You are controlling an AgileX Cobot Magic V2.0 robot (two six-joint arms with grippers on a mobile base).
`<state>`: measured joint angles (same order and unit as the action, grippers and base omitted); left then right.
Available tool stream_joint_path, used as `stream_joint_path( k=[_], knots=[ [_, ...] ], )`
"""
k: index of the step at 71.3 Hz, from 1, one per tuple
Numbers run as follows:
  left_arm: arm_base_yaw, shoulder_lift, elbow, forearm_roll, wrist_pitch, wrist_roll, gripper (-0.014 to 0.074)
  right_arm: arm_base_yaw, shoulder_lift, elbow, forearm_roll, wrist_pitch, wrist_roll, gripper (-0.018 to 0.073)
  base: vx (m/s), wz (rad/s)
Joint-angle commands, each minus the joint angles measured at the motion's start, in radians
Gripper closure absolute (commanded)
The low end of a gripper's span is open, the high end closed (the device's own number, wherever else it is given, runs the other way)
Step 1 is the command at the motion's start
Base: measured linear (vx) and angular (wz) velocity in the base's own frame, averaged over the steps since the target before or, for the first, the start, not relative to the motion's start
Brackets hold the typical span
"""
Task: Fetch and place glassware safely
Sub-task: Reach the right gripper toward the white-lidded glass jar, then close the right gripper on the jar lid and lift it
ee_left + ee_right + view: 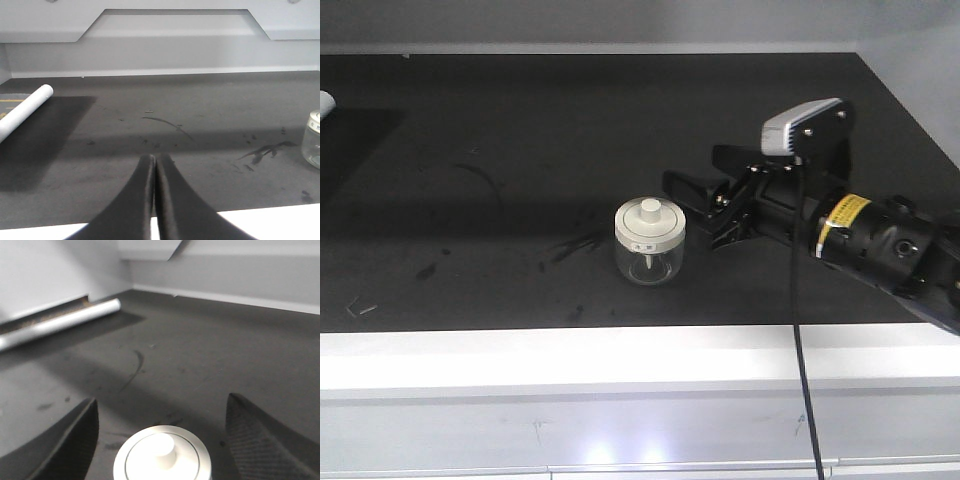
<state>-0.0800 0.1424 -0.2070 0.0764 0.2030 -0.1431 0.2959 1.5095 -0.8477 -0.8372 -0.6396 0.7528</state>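
Front: jar upright on dark table, right gripper just beside it, spread wide
Left wrist: left gripper pinched closed, holding nothing; jar well off to its right
Right wrist: lid sits between both fingers, no contact

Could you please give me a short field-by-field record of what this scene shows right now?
Surface: dark table, scuffed
Glassware: clear jar with cream-white knobbed lid, upright on the table
Right gripper: open, fingers flanking the jar's lid, not gripping
Left gripper: shut, empty, away from the jar
Other: white tube lying at the table's left
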Motion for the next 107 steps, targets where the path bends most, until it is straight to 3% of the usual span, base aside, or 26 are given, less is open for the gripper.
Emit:
stream_joint_path(
  k=[1,11,29,65,89,107],
  knots=[
    [-0.005,0.01,-0.03,-0.009,-0.069,-0.008,0.0603,0.002,0.012,-0.069,-0.05,-0.077,0.023,0.0043,0.0,0.0],
    [-0.005,0.01,-0.03,-0.009,-0.069,-0.008,0.0603,0.002,0.072,-0.094,-0.091,-0.113,0.048,0.0043,0.0,0.0],
    [-0.005,0.01,-0.03,-0.009,-0.069,-0.008,0.0603,0.002,0.166,-0.094,-0.082,-0.203,-0.004,0.0043,0.0,0.0],
    [-0.005,0.01,-0.03,-0.009,-0.069,-0.008,0.0603,0.002,0.264,-0.143,-0.089,-0.204,-0.019,0.0062,0.0,0.0],
    [-0.005,0.01,-0.03,-0.009,-0.069,-0.008,0.0603,0.002,0.301,-0.143,-0.096,-0.209,-0.036,0.0261,0.0,0.0],
    [-0.005,0.01,-0.03,-0.009,-0.069,-0.008,0.0603,0.002,0.301,-0.143,-0.109,-0.208,-0.037,0.0569,0.0,0.0]
  ],
)
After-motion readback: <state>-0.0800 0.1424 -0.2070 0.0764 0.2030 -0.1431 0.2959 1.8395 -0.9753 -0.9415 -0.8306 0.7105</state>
